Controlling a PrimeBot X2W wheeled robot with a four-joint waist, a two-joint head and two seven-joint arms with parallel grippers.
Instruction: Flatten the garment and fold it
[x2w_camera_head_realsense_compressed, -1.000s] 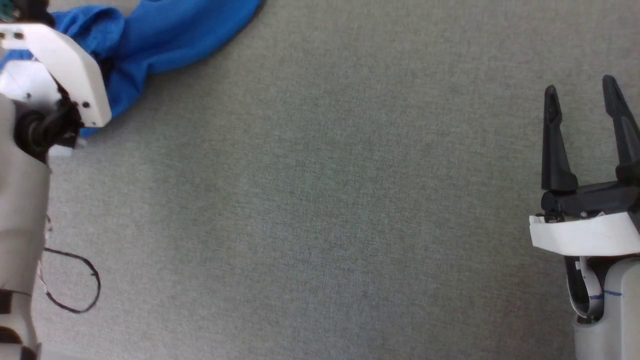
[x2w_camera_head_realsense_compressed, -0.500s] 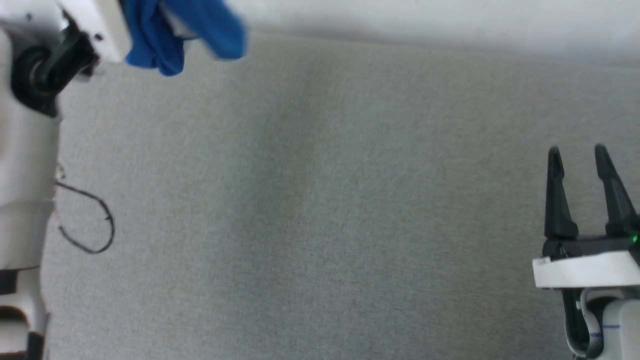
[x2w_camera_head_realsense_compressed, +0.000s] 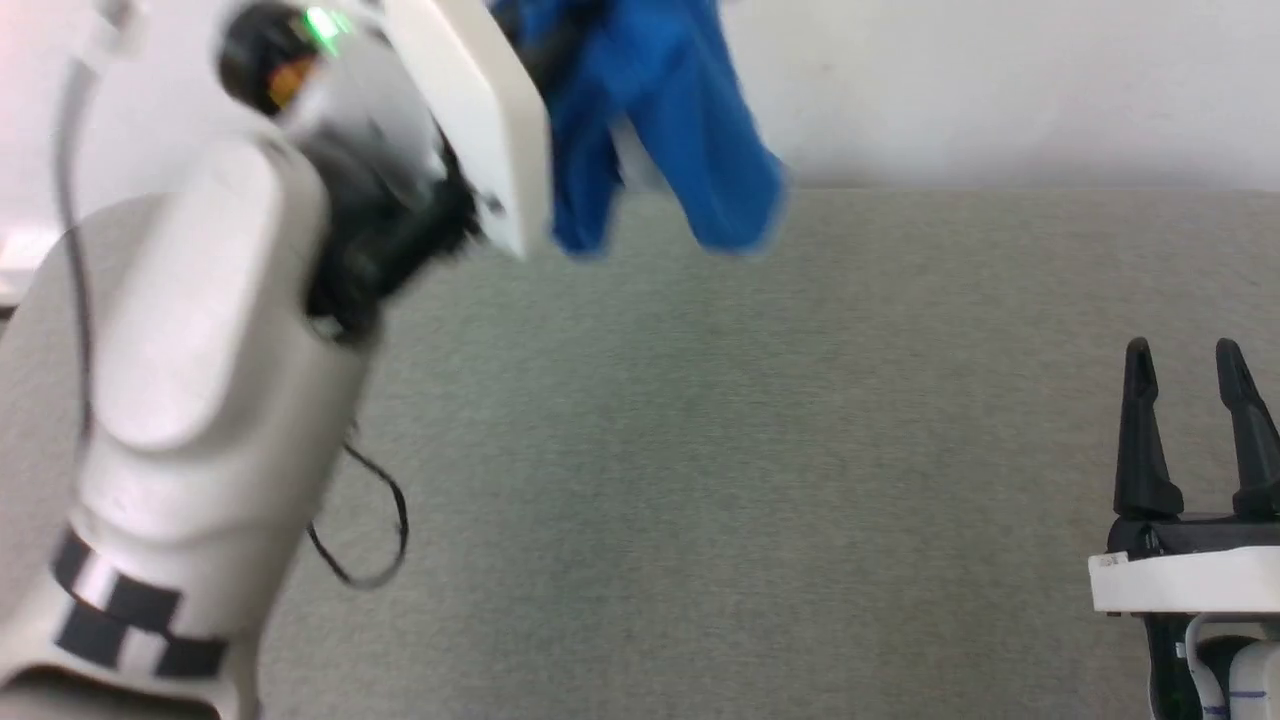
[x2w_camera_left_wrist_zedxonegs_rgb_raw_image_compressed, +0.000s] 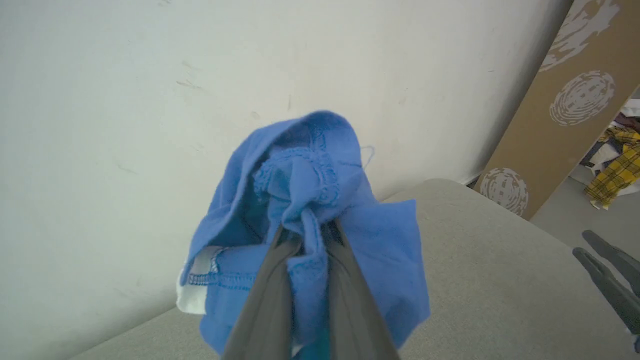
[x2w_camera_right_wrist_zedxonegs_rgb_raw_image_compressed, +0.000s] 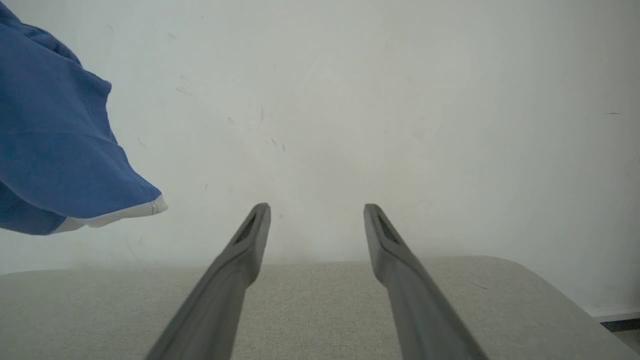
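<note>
Grey fabric covers the table (x2w_camera_head_realsense_compressed: 700, 450), which meets a plain white wall (x2w_camera_head_realsense_compressed: 1000, 90) at its far edge. Over the table's left side the pale left forearm (x2w_camera_head_realsense_compressed: 200, 350) rises large and blurred. The blue shorts (x2w_camera_head_realsense_compressed: 670, 130) hang bunched from its end, lifted clear of the table, with the lower edges dangling in front of the wall. A thin black cable (x2w_camera_head_realsense_compressed: 385, 520) loops beside the forearm. At the table's near right the right hand (x2w_camera_head_realsense_compressed: 1181, 350) stands with its fingers apart and nothing between them.

From the left wrist, the left hand (x2w_camera_left_wrist_zedxonegs_rgb_raw_image_compressed: 306, 232) is pinched almost closed on a gathered fold of the shorts. Cloth piles over its fingertips, showing stitched seams and a bit of white. Past the table's right end leans a brown panel (x2w_camera_left_wrist_zedxonegs_rgb_raw_image_compressed: 550, 125) printed with pale round marks, with yellow plaid cloth (x2w_camera_left_wrist_zedxonegs_rgb_raw_image_compressed: 612, 170) behind it.

From the right wrist, the right hand's two fingers spread wide and empty above the table, pointing at the wall. A white-trimmed hem of the shorts hangs above the table's left side, not touching it.
</note>
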